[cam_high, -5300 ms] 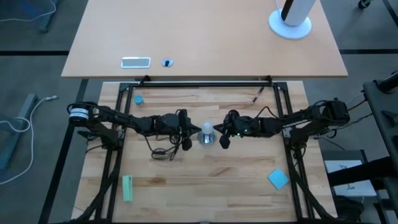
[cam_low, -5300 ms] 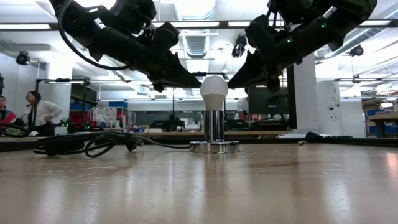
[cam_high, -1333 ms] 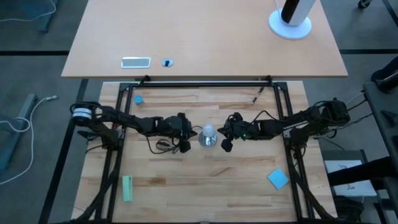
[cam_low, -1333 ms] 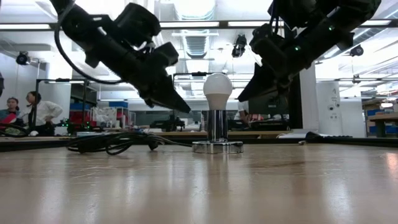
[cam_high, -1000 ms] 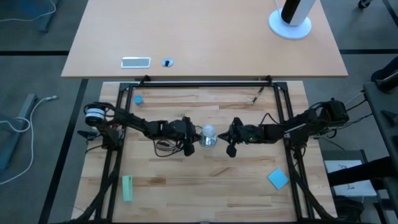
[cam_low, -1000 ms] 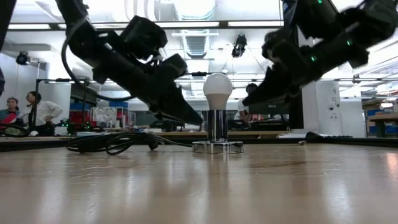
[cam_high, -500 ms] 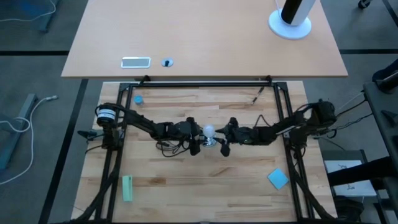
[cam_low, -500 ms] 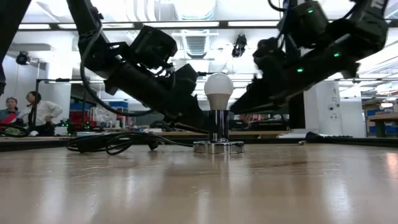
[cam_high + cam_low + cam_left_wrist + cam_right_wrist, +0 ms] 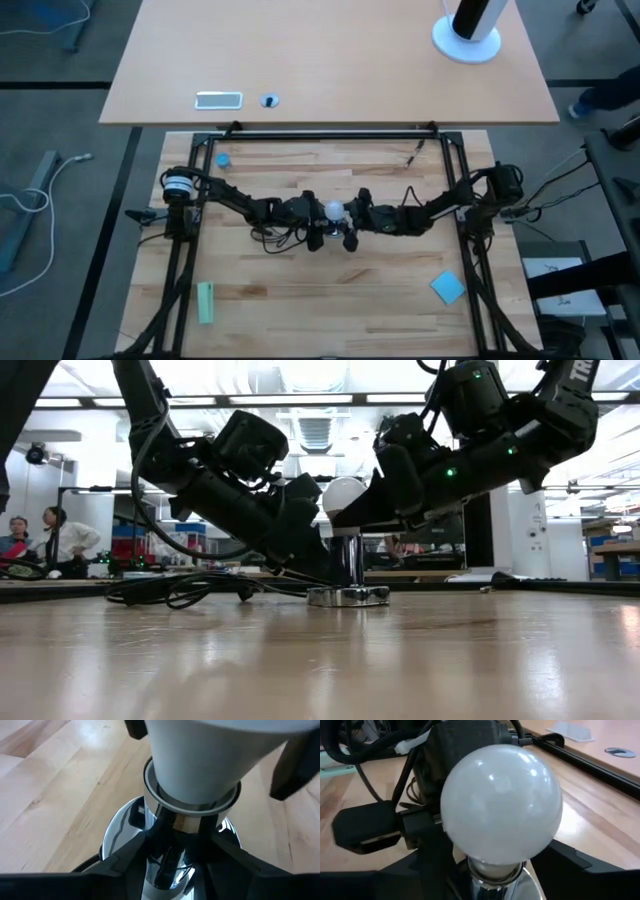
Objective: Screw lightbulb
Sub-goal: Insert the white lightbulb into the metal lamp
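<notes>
Wood-slat table (image 9: 330, 280), open lab behind: one bulb (image 9: 501, 804) stood upright in one chrome socket (image 9: 347, 572) at table centre; it looked light, smooth and breakable, so best gripped gently around the round head, not the neck. Left gripper (image 9: 172, 851) sat low with fingers spread either side of the socket stem, touching or not I couldn't tell. Right gripper (image 9: 495, 865) straddled the bulb's neck, parted, no firm hold visible.
</notes>
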